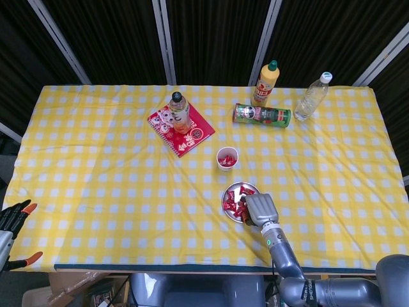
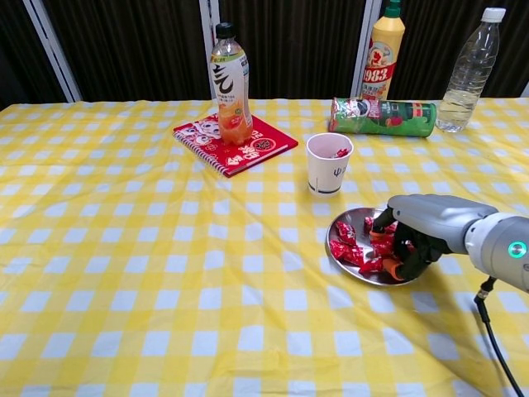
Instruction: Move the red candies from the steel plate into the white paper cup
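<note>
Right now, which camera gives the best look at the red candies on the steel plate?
The chest view: the red candies show close, individually, beside the right hand. The head view shows them only as a small red cluster on the round steel plate.

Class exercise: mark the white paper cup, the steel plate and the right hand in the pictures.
white paper cup (image 2: 328, 168), chest view, on its front wall.
steel plate (image 2: 337, 255), chest view, on the bare left rim.
right hand (image 2: 420, 231), chest view, on the grey back of the hand above the candies.
</note>
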Available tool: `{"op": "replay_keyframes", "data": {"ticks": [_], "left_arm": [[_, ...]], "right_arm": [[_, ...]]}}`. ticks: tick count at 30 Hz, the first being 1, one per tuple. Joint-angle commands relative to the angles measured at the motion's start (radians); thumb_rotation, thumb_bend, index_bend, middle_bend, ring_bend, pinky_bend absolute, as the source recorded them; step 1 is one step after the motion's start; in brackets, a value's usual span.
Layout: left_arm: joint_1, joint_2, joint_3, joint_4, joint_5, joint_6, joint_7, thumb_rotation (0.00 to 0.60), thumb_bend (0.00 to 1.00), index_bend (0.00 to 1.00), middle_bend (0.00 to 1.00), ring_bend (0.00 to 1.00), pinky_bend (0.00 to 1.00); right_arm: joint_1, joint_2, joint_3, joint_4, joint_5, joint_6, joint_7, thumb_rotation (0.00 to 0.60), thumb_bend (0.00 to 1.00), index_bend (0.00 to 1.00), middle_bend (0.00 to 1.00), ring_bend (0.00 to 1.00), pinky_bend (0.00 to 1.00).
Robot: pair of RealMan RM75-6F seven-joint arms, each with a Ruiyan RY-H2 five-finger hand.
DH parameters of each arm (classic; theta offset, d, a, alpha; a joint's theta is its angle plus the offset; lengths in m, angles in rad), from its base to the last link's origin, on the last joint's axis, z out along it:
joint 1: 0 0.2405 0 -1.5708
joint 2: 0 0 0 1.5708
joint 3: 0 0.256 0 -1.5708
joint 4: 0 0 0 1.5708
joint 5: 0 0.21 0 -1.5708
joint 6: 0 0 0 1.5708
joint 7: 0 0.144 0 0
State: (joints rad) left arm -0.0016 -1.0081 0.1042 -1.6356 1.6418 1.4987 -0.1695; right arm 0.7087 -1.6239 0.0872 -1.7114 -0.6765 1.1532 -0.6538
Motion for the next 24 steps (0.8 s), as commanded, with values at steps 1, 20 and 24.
{"op": "replay_keyframes", "data": {"ticks": [1,20,24], "left_arm": [[0.000,0.001,0.000,-0.002,-0.001,-0.001,0.001,0.600,0.07,0.00,0.00,0.00,0.00],[-0.001,0.003,0.001,-0.006,0.000,-0.002,-0.001,0.600,0.07,0.00,0.00,0.00,0.00],[-0.001,0.004,0.002,-0.009,-0.002,-0.006,0.001,0.600,0.07,0.00,0.00,0.00,0.00]], "right_arm": [[-0.002,-0.001,0.002,0.001,-0.004,-0.003,0.004,0.600,0.62,0.56,0.79,0.83,1.00],[0.014,0.093,0.099,-0.117,-0.048,0.047,0.001,0.600,0.64,0.56,0.79,0.83,1.00],[0.034,0.120,0.148,-0.137,-0.031,0.050,-0.003,0.600,0.64,0.56,0.79,0.83,1.00]]}}
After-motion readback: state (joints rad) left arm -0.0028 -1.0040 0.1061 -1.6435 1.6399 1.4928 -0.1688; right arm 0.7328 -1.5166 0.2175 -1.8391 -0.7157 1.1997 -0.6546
